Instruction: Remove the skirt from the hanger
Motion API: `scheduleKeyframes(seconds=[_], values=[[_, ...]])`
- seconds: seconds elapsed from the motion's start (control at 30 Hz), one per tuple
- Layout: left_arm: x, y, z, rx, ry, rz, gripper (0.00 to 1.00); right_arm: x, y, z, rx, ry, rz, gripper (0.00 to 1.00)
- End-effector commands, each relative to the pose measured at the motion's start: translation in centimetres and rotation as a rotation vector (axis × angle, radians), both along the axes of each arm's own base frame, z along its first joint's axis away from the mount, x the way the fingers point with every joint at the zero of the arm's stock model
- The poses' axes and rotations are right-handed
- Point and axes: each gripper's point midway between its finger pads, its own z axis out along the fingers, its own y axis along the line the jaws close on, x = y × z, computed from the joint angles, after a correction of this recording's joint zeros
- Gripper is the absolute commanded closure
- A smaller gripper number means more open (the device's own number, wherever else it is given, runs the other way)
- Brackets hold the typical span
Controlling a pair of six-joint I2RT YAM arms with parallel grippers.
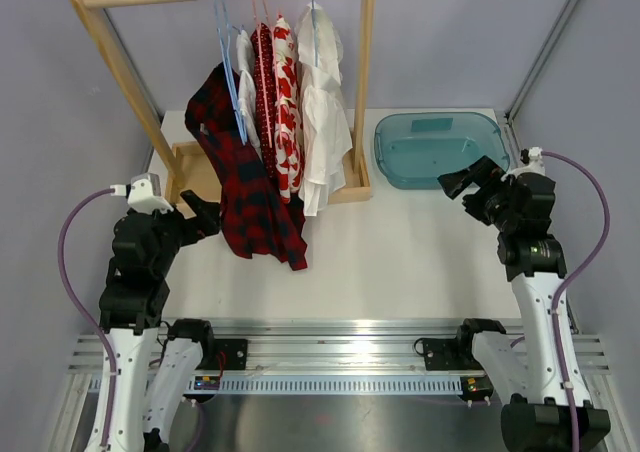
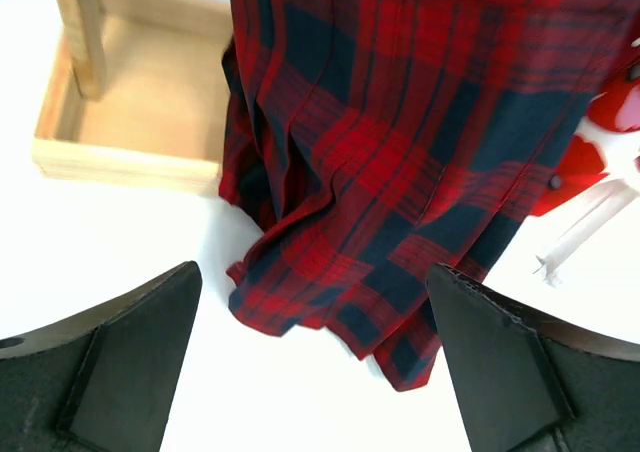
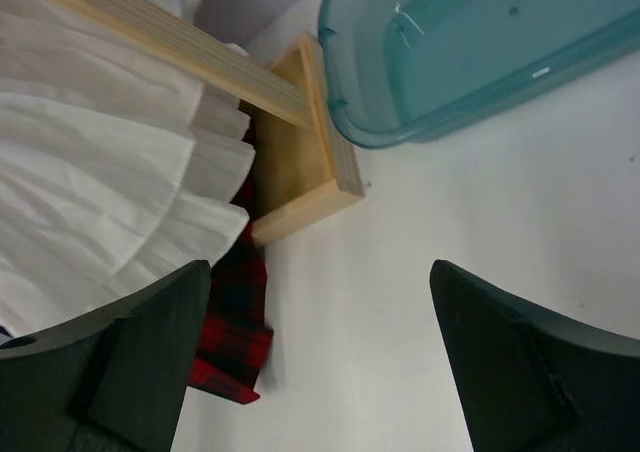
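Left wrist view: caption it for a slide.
Open left gripper faces the plaid skirt, hem resting on the table.

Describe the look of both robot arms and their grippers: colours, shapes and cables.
Both arms match. The left arm and right arm have white lower links and black, blocky upper joints. A purple cable loops along the outside of each. Each wrist carries a small white camera block. The left gripper and right gripper are black, with dark wedge-shaped fingers. No markings are legible.
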Motion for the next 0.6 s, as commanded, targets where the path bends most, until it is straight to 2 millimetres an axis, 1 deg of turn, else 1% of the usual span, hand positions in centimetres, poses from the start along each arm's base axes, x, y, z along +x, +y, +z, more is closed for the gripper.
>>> scheduleKeyframes(seconds=[0.0,0.03,0.07,0.13,0.17,0.23,0.27,0.3,0.33,0.37,0.4,0.43,0.47,0.5,0.53,0.57], values=[[-0.6,0.9,2.4,0.045,-0.053,0.026,0.01,-0.3,0.8,4.5,-0.005,-0.123,0.050,0.01],[-0.6,0.8,1.9,0.053,-0.042,0.019,0.01,-0.5,0.9,5.2,-0.008,-0.144,0.056,0.01],[-0.8,0.8,1.8,0.061,-0.050,0.011,0.01,-0.8,1.0,7.0,-0.006,-0.188,0.062,0.01],[-0.6,1.0,1.4,0.065,-0.053,0.022,0.01,-1.3,1.7,9.3,0.004,-0.255,0.099,0.01],[-0.6,0.9,1.7,0.062,-0.060,0.022,0.01,-1.7,2.5,11.6,0.014,-0.308,0.143,0.01],[-0.1,0.6,2.5,0.065,-0.068,0.000,0.01,-2.0,3.2,13.6,0.026,-0.340,0.183,0.01],[0.2,0.6,4.2,0.064,-0.095,0.001,0.01,-2.6,3.6,15.6,0.033,-0.375,0.209,0.00],[1.2,0.6,4.6,0.066,-0.072,0.003,0.01,-2.8,3.8,16.4,0.035,-0.385,0.220,0.01],[1.8,0.6,5.4,0.068,-0.068,0.008,0.01,-3.0,4.1,17.0,0.039,-0.394,0.240,0.01],[2.1,0.7,8.6,0.064,-0.123,0.011,0.01,-3.5,4.2,17.7,0.036,-0.399,0.246,0.01],[2.6,0.7,9.7,0.064,-0.129,0.015,0.02,-3.7,4.2,17.8,0.032,-0.395,0.249,0.01],[4.5,0.5,9.6,0.065,-0.088,0.011,0.03,-4.3,4.3,18.1,0.025,-0.406,0.257,0.01],[5.1,0.4,11.3,0.064,-0.107,0.008,0.04,-4.7,4.3,17.8,0.014,-0.399,0.261,0.01],[5.6,0.2,14.4,0.059,-0.156,0.006,0.06,-5.0,4.2,17.5,0.006,-0.397,0.253,0.00],[7.3,0.3,14.9,0.065,-0.133,0.024,0.07,-5.8,4.2,17.5,-0.003,-0.410,0.250,0.00],[8.3,0.4,15.6,0.066,-0.131,0.035,0.07,-5.8,3.9,16.5,-0.020,-0.392,0.238,0.01]])
